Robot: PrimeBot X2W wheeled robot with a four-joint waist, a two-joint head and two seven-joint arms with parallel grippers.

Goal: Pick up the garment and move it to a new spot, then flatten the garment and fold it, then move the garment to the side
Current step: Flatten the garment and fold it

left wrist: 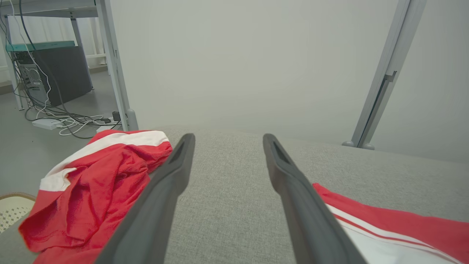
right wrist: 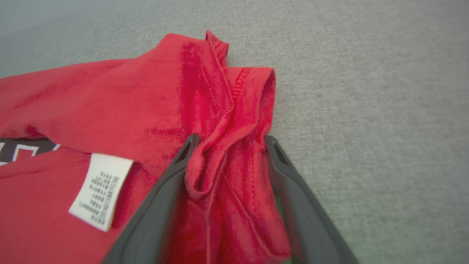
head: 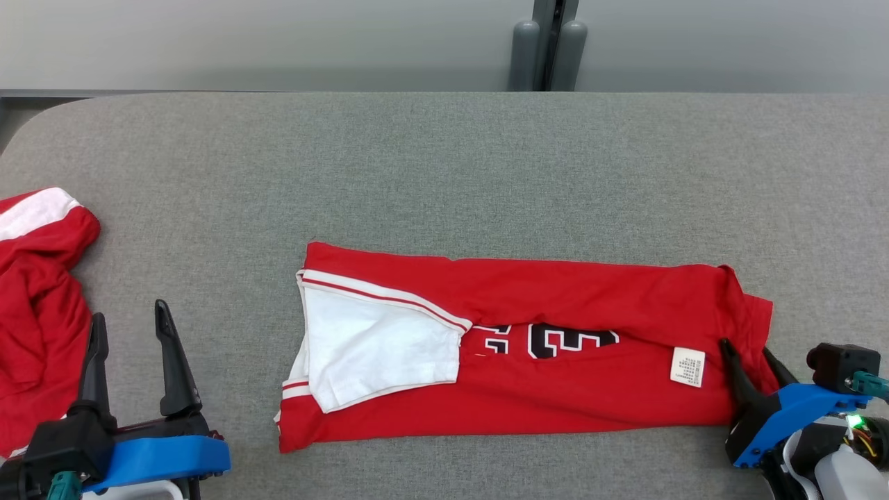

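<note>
The red garment [head: 555, 368] lies folded in a long strip mid-counter [head: 444, 160]. The right hand [head: 746, 348] straddles its bunched right end, fingers apart. The left hand [head: 129, 310] hovers spread wide beside a crumpled red shirt [head: 35, 312]

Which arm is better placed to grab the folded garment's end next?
Right. The right gripper is open astride the garment, with bunched hem between its fingers; the left gripper hovers open over bare table, off the cloth.
</note>
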